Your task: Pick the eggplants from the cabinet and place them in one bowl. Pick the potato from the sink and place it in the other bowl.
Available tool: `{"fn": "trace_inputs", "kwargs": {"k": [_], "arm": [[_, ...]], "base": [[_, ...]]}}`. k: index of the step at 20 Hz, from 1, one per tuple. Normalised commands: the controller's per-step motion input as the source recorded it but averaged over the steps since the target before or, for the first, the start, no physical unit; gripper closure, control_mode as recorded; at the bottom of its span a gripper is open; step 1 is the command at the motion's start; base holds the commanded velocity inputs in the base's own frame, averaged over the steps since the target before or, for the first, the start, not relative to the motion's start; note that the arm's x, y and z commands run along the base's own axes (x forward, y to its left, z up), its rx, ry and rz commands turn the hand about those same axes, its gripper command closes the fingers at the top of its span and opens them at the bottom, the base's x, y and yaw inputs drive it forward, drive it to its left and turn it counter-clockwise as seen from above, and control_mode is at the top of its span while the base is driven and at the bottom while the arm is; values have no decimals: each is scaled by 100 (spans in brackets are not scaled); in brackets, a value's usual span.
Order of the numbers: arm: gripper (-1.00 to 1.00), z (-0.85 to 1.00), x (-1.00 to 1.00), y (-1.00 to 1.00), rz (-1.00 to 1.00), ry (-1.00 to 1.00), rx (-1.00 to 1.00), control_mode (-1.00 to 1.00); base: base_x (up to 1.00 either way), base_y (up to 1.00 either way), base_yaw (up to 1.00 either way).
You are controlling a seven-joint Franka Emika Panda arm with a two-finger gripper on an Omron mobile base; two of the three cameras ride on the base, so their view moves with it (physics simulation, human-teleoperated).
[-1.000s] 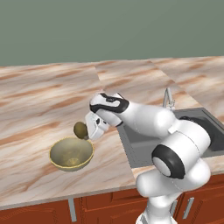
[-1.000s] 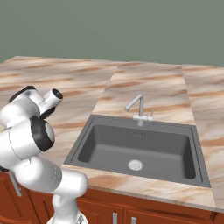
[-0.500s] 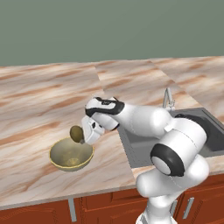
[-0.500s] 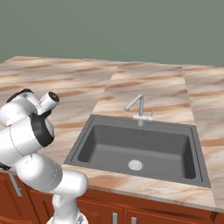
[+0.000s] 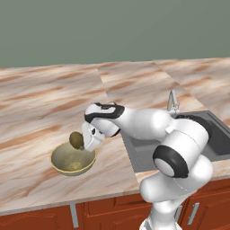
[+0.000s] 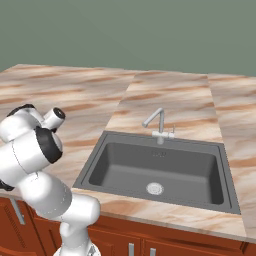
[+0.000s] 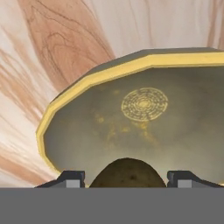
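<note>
Left base view: gripper (image 5: 83,140) clamped on the potato (image 5: 76,140), held just above the far rim of the bowl, with open counter (image 5: 31,112) around. Right base view: sink (image 6: 160,167) basin bare, faucet (image 6: 157,124) at its back edge. Hand view: potato (image 7: 127,173) between the finger tips, bowl (image 7: 131,113) interior directly below.

One potato (image 5: 76,140), one olive-tan bowl (image 5: 73,159), one sink (image 6: 161,169), one faucet (image 6: 157,125).

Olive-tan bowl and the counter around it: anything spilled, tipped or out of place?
Nothing stands out. The deep olive-tan bowl with the yellowish rim sits upright on the marble counter, empty, and the gripper holds the olive-brown potato just above it.
</note>
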Motion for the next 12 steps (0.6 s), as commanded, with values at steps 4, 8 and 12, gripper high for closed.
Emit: {"fn": "trace_inputs", "kwargs": {"k": [4, 8, 12], "arm": [[100, -13, 0, 4, 0, 0, 0, -100], [100, -13, 2, 8, 0, 0, 0, -100], [100, -13, 1, 9, 0, 1, 0, -100]], "base": [[0, 0, 0], [0, 0, 0], [0, 0, 0]]}}
